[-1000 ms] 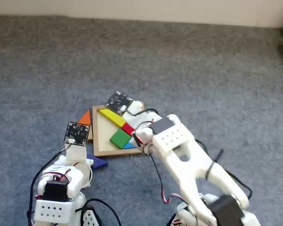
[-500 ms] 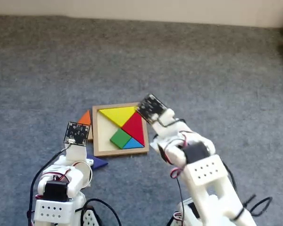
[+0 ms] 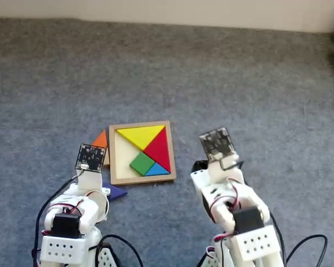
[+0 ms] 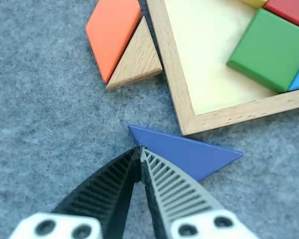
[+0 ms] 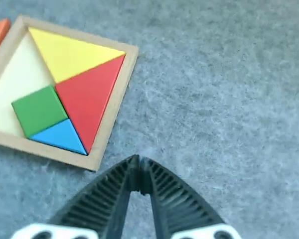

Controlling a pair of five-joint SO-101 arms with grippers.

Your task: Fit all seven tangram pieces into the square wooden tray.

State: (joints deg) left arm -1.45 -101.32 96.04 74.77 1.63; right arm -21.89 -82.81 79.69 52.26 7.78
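On the grey carpet (image 3: 239, 83), the square wooden tray (image 3: 142, 179) lies in front of and between the two arms, nearer the left one.

Status: four of seven pieces are seated.
- yellow triangle (image 3: 140, 136), large, along the far rim
- red triangle (image 3: 159, 149), large, along the rim nearest the right arm
- green square (image 3: 141, 163), set on its corner like a diamond
- light blue triangle (image 3: 155, 170), small, at the near rim

Outstanding: three pieces lie on the carpet outside the tray's left rim. The orange parallelogram (image 4: 113, 31) touches the bare-wood triangle (image 4: 136, 59), which rests against the rim. The dark blue triangle (image 4: 189, 153) lies just beside the tray's near corner. The pale tray floor along the left side is uncovered and, by my estimate, takes these three.

Materials: the pieces are flat wooden blocks with crisp edges, six with a smooth, even paint coat. The tray is light wood with a raised rim. The carpet is short and felt-like.

The left gripper (image 4: 140, 149) has its ribbed black tips pressed together, holding nothing, at one point of the dark blue triangle. The right gripper (image 5: 138, 162) is likewise closed and empty, above carpet off the tray's right side.
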